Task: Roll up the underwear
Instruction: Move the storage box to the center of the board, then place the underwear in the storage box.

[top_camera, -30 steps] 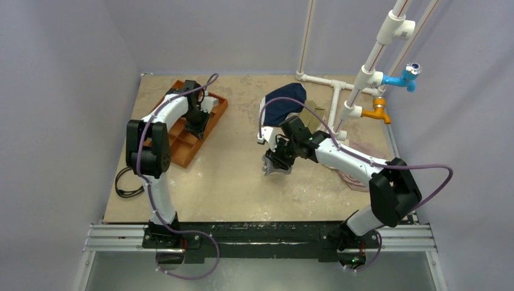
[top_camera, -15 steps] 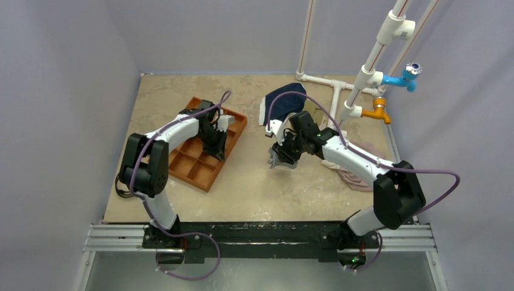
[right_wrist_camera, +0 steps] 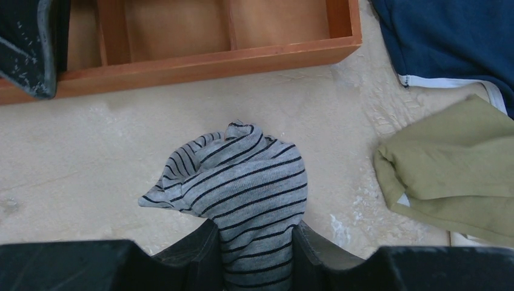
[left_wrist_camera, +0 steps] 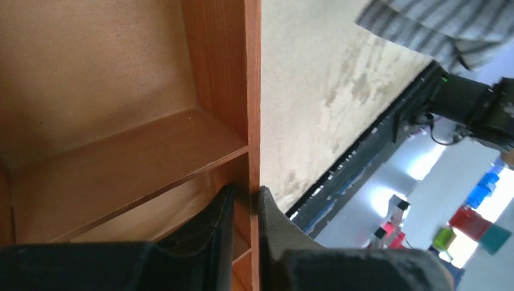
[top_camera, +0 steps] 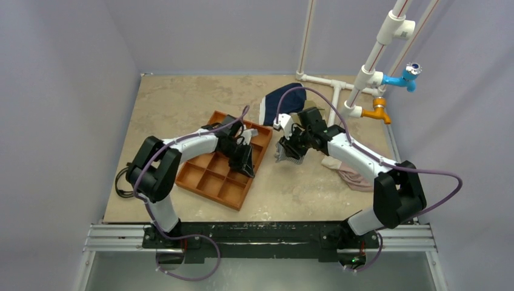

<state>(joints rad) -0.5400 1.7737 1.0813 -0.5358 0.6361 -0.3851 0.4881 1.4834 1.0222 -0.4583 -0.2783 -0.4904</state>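
Underwear point(right_wrist_camera: 242, 182): grey-and-black striped cloth bunched into a tight wad, not a neat cylinder. It sits in the right tool near the middle of the surface point(top_camera: 182, 97), between the tray and the other garments. Whether its free end touches the surface cannot be told.

Right tool point(right_wrist_camera: 253, 235): jaws part-way closed, one finger on each side of the wad. The firm squeeze looks meant to stop the bundled cloth from springing open.

Left tool point(left_wrist_camera: 245, 199): jaws almost together, pinching the outer wall of the divided wooden tray point(left_wrist_camera: 221, 60), with one finger inside a compartment and one outside.

Tray position: flat on the surface and skewed, with one long side facing the underwear and just beside it.

Why the wall grip: a thin upright wall is the easiest part of the tray to pinch, and holding it there probably lets the arm slide or steady the tray without lifting it.

Other cloth: a navy garment point(right_wrist_camera: 448, 42) and an olive-tan garment point(right_wrist_camera: 448, 170) lie behind the bundle, apart from it and clear of both tools.

Likely step: the rolling looks largely done, and a compartment seems to be offered to receive the bundle.

Risk: the loose tail of cloth at the bundle's tip could unfurl on release.
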